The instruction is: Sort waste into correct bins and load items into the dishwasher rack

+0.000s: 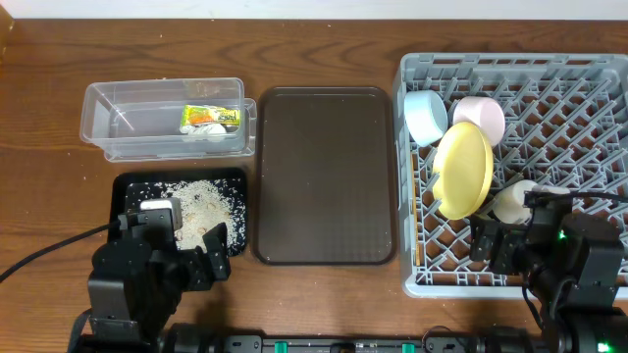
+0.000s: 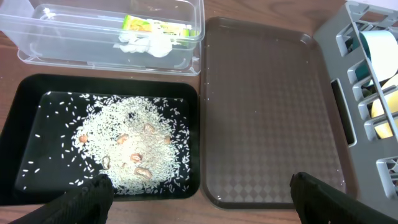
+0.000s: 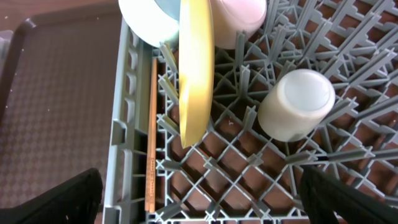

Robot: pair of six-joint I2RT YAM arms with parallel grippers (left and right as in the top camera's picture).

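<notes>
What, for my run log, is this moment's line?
left gripper open; right gripper open; white rice grains in shallow black tray; green-and-orange wrapper, white tissue in clear plastic tub; yellow plate, wooden chopsticks in grey rack

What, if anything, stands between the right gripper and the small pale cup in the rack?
Nothing visible does. The open right gripper hangs over the rack, and the cup sits uncovered among the pegs ahead of it. The yellow plate stands on edge beside the cup, apart from it, outside the path.
</notes>
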